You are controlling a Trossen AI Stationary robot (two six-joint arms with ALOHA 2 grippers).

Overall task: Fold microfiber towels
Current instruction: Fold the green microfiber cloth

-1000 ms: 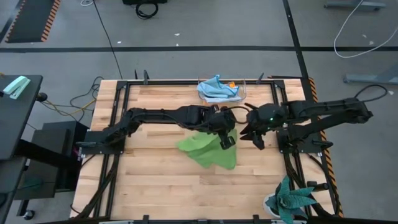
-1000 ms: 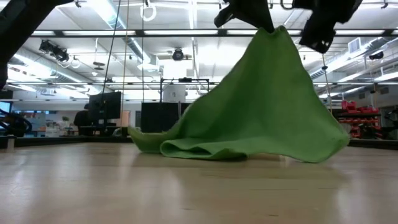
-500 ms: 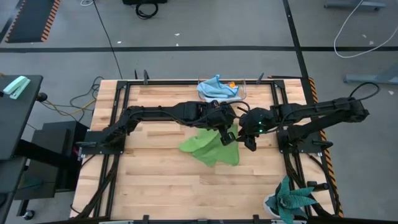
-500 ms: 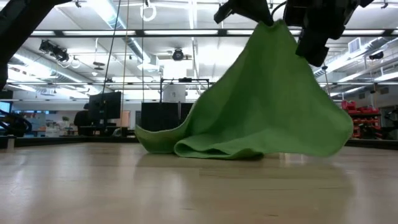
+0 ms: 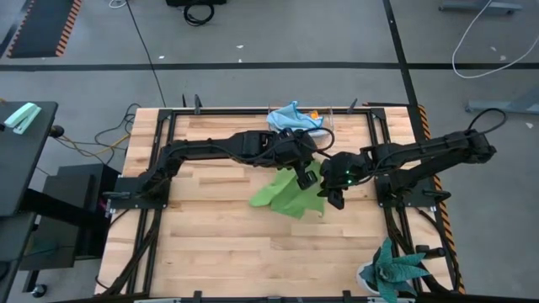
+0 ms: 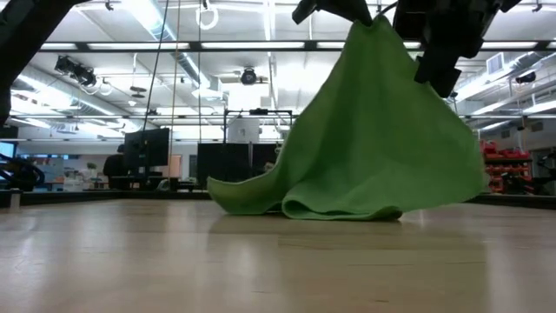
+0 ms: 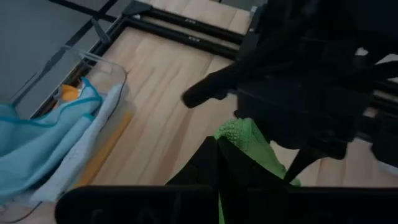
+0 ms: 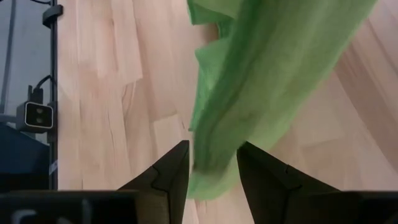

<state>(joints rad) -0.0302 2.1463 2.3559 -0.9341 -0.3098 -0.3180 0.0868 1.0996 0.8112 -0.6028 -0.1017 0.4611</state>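
Hanging from left gripper — lime green towel.

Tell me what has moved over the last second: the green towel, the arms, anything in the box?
The right end effector, open, moved left toward the lime green towel, whose hanging edge now sits between its fingers. The left end effector, shut on the towel's raised corner, lifted it slightly higher, dragging the trailing edge along the table. Nothing was released. The light blue towel in the clear box and the plant stayed put.
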